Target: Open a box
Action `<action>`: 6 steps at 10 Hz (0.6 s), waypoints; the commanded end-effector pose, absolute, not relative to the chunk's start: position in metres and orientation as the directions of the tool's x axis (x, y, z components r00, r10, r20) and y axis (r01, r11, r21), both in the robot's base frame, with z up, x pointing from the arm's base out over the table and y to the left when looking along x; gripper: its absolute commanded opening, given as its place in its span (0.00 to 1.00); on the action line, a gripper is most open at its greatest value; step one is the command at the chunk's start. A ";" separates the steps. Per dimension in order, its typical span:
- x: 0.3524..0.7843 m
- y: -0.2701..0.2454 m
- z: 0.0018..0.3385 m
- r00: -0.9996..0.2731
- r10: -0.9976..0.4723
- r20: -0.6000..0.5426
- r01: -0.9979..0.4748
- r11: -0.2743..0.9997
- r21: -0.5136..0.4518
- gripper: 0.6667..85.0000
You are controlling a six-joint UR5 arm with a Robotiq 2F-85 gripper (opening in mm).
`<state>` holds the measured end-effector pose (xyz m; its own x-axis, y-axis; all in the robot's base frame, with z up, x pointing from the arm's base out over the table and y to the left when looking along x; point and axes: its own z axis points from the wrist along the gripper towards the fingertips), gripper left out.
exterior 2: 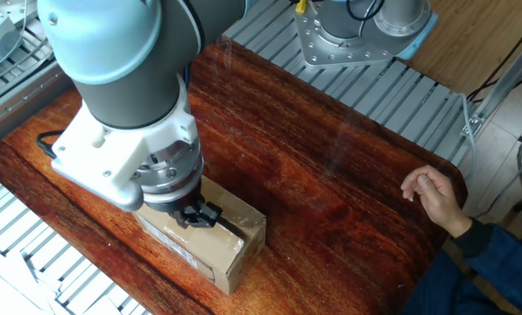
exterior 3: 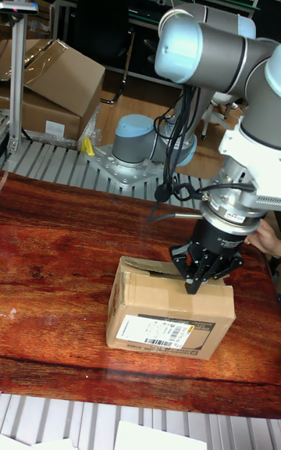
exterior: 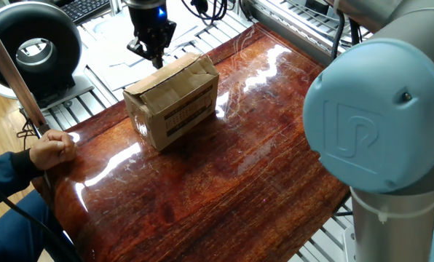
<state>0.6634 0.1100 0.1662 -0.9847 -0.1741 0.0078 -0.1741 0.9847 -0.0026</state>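
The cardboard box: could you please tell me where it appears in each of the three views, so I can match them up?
One fixed view: the box sits upper left of centre, printed label facing the camera.
The other fixed view: bottom, left of centre, partly hidden by the arm.
Tall fixed view: lower centre, label side facing the camera.
Shared landmark: the gripper at the box's top.

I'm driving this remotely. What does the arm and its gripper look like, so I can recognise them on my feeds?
The arm is a silver-grey tube with pale blue round joint caps; one cap bears an embossed logo. A white wrist block leads to a small black two-finger gripper. Black cables run down alongside it. A blue light glows above the gripper.
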 end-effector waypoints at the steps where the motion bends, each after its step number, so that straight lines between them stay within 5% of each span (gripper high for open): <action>1: 0.656 0.106 0.156 -0.984 -0.179 0.008 -0.179 0.984 0.019 0.00; 6: 0.645 0.102 0.146 -0.982 -0.190 0.010 -0.190 0.981 0.042 0.00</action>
<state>0.6497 0.1006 0.1495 -0.9818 -0.1893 0.0112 -0.1891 0.9818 0.0191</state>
